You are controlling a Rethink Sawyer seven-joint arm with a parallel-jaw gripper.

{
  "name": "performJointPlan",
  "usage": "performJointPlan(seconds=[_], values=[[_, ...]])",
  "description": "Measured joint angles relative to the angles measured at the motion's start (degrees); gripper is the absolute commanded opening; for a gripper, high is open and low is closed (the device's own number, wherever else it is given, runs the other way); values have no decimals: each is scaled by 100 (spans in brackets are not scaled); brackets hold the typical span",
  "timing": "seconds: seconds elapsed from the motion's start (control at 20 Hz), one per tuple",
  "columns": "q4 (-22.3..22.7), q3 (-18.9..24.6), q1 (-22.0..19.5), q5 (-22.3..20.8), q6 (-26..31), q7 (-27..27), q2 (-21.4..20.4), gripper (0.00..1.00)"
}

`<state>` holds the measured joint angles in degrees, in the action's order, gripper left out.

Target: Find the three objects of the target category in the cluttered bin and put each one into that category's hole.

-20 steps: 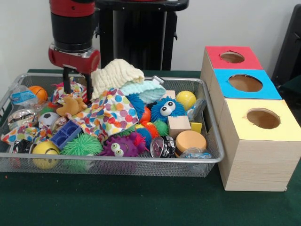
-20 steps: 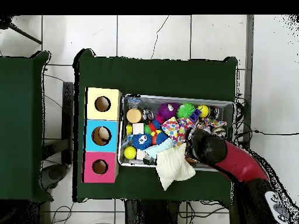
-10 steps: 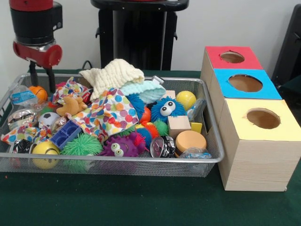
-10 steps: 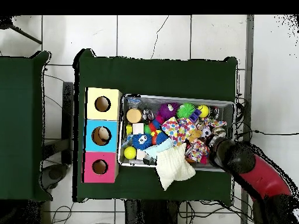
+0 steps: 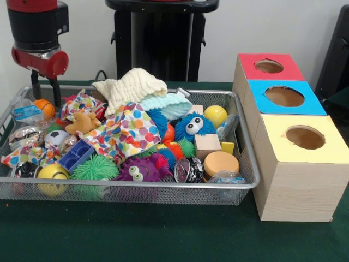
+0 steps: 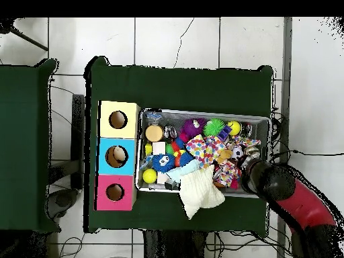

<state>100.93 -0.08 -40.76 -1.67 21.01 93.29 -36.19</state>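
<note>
The gripper [image 5: 43, 91] hangs above the far left corner of the wire mesh bin [image 5: 163, 187], its two thin dark fingers [image 5: 55, 91] fully open with nothing between them and touching nothing; in the overhead view the arm covers the gripper, so only the red and black arm shows at that corner of the bin. Just beside the fingers, inside the bin, lies a small orange ball [image 5: 43, 107] with dark seams like a basketball, and next to it a crinkly clear packet [image 5: 25, 112]. Toward the bin's middle a soft cotton cloth with coloured dots [image 5: 122, 131] is draped over other toys, and behind it a ribbed cream knitted cloth [image 5: 133, 86] is heaped on the far rim above a pale mint cloth [image 5: 170, 105]. A fuzzy blue creature with big eyes [image 5: 193, 126] sits right of the dotted cloth, with a smooth yellow ball [image 5: 216, 114] behind it. Along the bin's near wall are a spiky green rubber ball [image 5: 94, 169], a spiky purple creature with eyes [image 5: 143, 168], a crushed drink can [image 5: 188, 170], a flat tan foam disc [image 5: 220, 162] and a plain wooden cube [image 5: 207, 145]. Right of the bin stand three wooden boxes, each with a round hole in a coloured top: red box [image 5: 270, 67] farthest, blue box [image 5: 284, 97] in between, yellow box [image 5: 305, 138] nearest.
</note>
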Motion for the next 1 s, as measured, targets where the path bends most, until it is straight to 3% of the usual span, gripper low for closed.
performJointPlan(seconds=[0.5, 1.0], values=[[1, 5, 480, 0, 0, 0, 0, 100], [1, 7, 672, 0, 0, 0, 0, 100]])
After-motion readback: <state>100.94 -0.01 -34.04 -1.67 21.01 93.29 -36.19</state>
